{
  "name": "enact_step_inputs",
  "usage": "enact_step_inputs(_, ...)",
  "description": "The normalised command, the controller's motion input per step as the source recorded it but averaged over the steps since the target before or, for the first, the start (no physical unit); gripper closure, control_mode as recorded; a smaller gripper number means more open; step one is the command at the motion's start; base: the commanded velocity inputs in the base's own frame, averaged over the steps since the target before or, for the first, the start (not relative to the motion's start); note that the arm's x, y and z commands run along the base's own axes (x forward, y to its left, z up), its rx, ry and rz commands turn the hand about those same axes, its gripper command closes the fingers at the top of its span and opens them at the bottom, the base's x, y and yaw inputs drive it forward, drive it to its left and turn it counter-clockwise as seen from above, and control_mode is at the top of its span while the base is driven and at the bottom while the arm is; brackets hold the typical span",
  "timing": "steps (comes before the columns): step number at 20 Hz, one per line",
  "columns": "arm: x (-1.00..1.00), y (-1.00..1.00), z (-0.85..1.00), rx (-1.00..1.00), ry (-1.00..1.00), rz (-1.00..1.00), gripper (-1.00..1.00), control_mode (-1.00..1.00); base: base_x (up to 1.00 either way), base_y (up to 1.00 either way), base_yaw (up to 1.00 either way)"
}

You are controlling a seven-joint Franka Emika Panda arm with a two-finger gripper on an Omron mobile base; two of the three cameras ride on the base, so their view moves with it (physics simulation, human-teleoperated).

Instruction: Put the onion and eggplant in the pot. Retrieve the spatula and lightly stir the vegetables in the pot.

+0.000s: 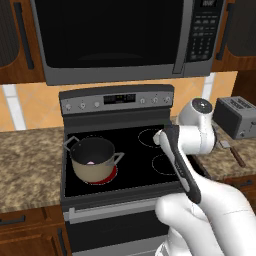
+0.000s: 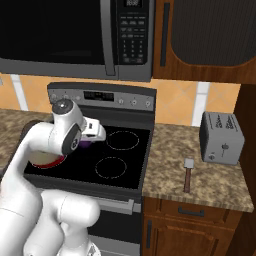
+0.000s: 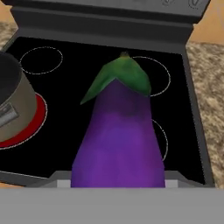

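**Gripper carrying eggplant toward pot**

Gripper (image 2: 92, 134) holds the eggplant (image 3: 119, 131) between its fingers, above the stove's (image 1: 145, 165) middle. Pot (image 1: 92, 160) sits on the lit front-left burner with something pale pink inside, likely the onion. Spatula (image 2: 188, 175) lies untouched on the counter (image 2: 200, 175) beside the toaster (image 2: 221, 137). Remaining: drop eggplant, fetch spatula, stir.

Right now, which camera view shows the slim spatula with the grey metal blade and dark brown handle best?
The right base view: the spatula lies whole on the speckled counter before the grey toaster. The left base view shows it at the arm's edge.
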Motion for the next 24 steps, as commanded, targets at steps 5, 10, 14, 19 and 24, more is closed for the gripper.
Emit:
enact_step_inputs(5, -0.24, 1.0, 0.39, 0.0, -0.07, 0.13, 1.0, -1.0, 0.0, 0.0, 0.0)
enact_step_inputs(10, -0.15, 1.0, 0.31, 0.0, -0.06, 0.12, 1.0, -1.0, 0.0, 0.0, 0.0)
enact_step_inputs(14, 0.01, 1.0, 0.01, 0.0, 0.0, 0.12, 1.0, -1.0, 0.0, 0.0, 0.0)
enact_step_inputs(19, 0.24, 0.99, -0.07, 0.0, 0.0, 0.08, 1.0, -1.0, 0.0, 0.0, 0.0)
enact_step_inputs(24, 0.62, 0.54, -0.44, 0.0, 0.06, 0.0, 1.0, -1.0, 0.0, 0.0, 0.0)
